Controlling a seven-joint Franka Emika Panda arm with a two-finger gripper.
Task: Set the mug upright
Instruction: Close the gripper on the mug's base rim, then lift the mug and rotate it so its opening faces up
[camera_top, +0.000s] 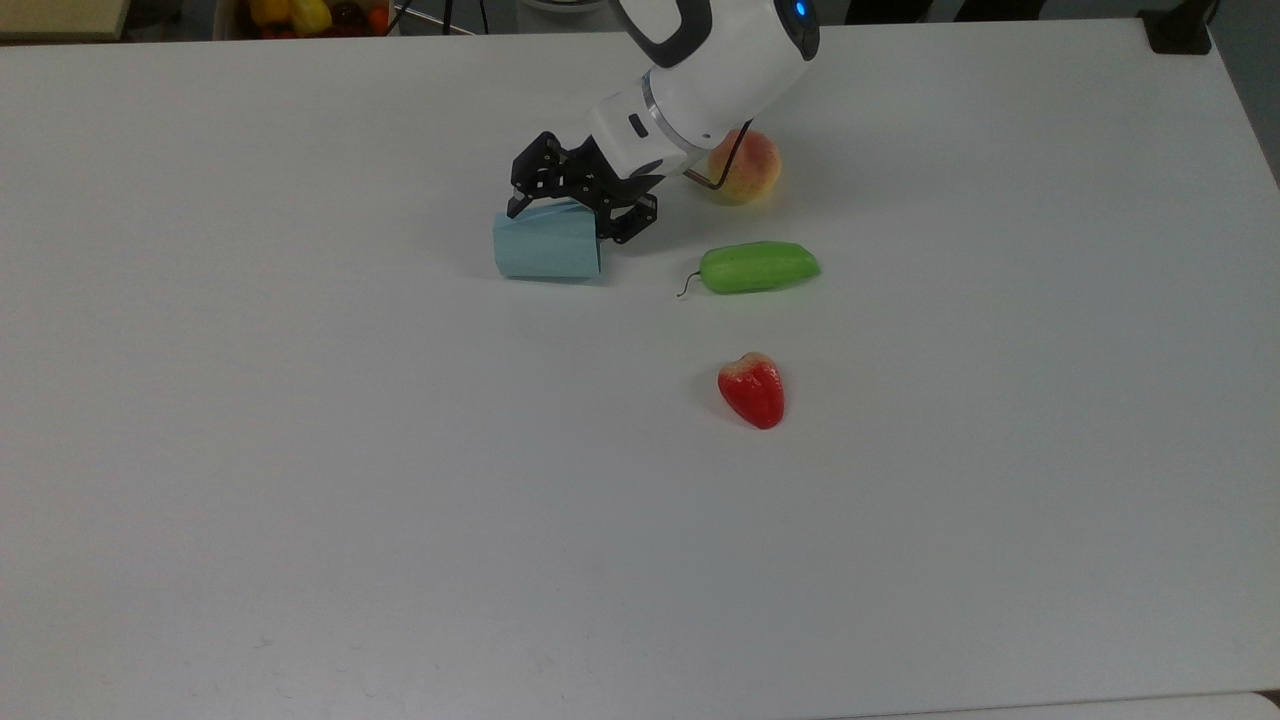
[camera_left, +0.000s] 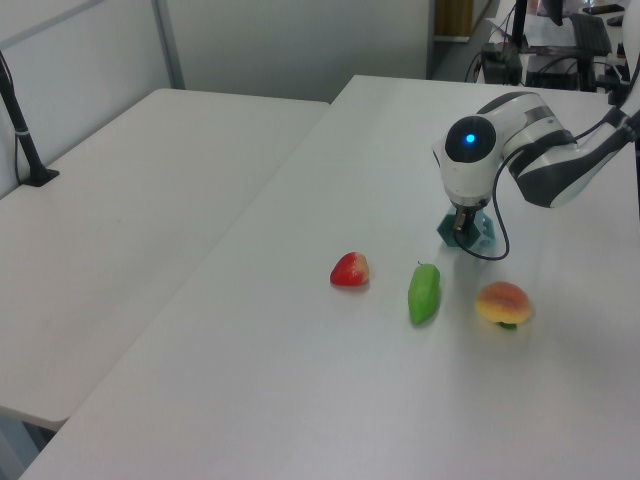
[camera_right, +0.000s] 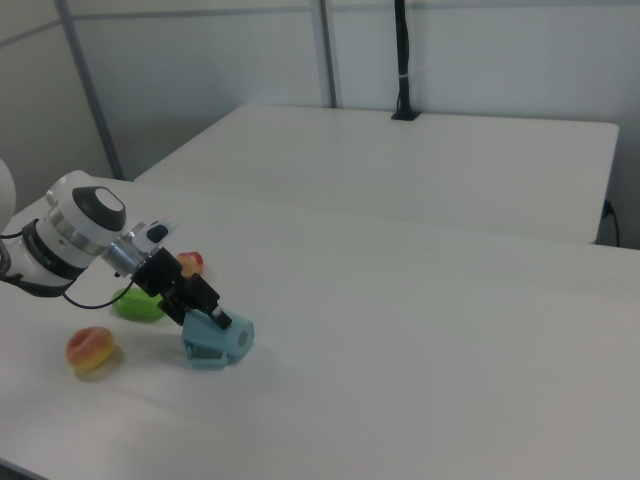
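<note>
Two end effector (camera_top: 566, 222) fingers (camera_top: 622, 228) straddle the toppled mug (camera_top: 545, 249).

The arm (camera_top: 715, 60) slants down, its hand (camera_top: 566, 214) low with fingers spread apart.

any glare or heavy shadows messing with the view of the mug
Top view: even light, the mug casts a faint shadow along its lower edge, no glare. Left view: the end effector hides part of it. Right view: the mug's faceted sides read clearly, soft shadow beneath.
</note>
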